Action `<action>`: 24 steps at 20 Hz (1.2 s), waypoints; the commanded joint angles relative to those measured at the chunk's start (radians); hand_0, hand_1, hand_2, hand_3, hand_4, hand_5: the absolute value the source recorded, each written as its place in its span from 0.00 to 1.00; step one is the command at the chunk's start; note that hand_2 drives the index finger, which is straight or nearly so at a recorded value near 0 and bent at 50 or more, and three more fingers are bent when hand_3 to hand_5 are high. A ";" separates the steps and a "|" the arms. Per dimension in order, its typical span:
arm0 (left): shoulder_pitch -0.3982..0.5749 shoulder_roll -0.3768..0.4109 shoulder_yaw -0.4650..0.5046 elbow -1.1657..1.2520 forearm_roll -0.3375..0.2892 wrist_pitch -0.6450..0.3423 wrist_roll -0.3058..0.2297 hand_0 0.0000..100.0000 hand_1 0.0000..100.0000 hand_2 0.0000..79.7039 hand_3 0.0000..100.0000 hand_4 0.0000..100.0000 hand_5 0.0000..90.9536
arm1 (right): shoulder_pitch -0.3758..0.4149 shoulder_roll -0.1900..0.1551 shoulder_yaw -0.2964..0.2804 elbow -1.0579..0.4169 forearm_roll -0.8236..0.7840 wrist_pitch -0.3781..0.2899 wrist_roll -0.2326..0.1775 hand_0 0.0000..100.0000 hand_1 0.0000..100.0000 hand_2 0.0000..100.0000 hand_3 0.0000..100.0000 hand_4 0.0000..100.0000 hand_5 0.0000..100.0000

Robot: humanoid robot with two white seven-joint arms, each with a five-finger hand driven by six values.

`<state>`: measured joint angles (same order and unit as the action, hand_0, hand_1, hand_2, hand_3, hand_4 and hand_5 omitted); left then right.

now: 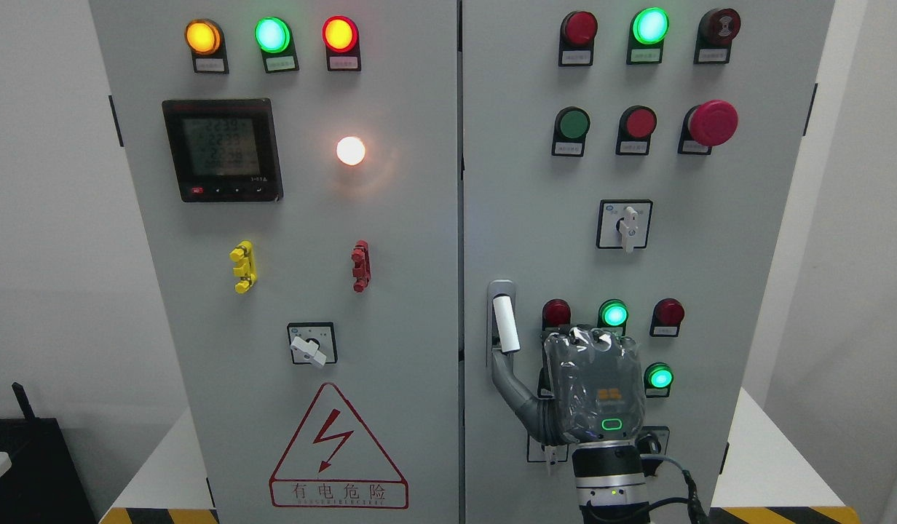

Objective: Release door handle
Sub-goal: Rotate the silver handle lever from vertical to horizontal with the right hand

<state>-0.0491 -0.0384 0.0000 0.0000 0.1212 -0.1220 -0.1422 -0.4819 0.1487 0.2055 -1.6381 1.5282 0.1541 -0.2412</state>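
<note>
One hand [593, 382] sits just right of the door handle [504, 324].

You see a bright, evenly lit, sharp frame; the white lamp [350, 151] blooms with glare on the cabinet [419, 291], and soft shadows fall below its fittings.
</note>
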 commanded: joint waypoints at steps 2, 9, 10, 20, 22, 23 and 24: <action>0.000 0.000 0.011 0.017 0.000 0.001 0.000 0.12 0.39 0.00 0.00 0.00 0.00 | -0.001 0.000 -0.009 -0.002 0.000 0.001 0.000 0.38 0.11 1.00 1.00 1.00 0.98; 0.000 0.000 0.011 0.017 0.000 0.001 0.000 0.12 0.39 0.00 0.00 0.00 0.00 | -0.003 0.000 -0.015 -0.006 0.000 0.001 0.000 0.39 0.11 1.00 1.00 1.00 0.98; 0.000 0.000 0.011 0.017 0.000 0.001 0.000 0.12 0.39 0.00 0.00 0.00 0.00 | -0.003 0.000 -0.018 -0.006 0.000 0.001 0.000 0.39 0.11 1.00 1.00 1.00 0.98; 0.000 0.000 0.011 0.017 0.000 0.001 0.000 0.12 0.39 0.00 0.00 0.00 0.00 | -0.001 0.000 -0.021 -0.008 0.000 -0.001 0.000 0.39 0.12 1.00 1.00 1.00 0.98; 0.000 0.000 0.011 0.017 0.000 0.001 0.000 0.12 0.39 0.00 0.00 0.00 0.00 | -0.001 0.000 -0.021 -0.006 0.000 -0.001 0.000 0.39 0.12 1.00 1.00 1.00 0.98; 0.000 0.000 0.011 0.017 0.000 0.001 0.000 0.12 0.39 0.00 0.00 0.00 0.00 | -0.001 0.000 -0.021 -0.008 0.000 -0.001 0.000 0.39 0.12 1.00 1.00 1.00 0.98; 0.000 0.000 0.011 0.017 0.000 0.001 0.000 0.12 0.39 0.00 0.00 0.00 0.00 | -0.001 0.000 -0.021 -0.008 0.000 -0.001 0.000 0.39 0.12 1.00 1.00 1.00 0.98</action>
<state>-0.0491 -0.0381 0.0000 0.0000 0.1212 -0.1220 -0.1423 -0.4839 0.1488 0.1879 -1.6442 1.5278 0.1552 -0.2424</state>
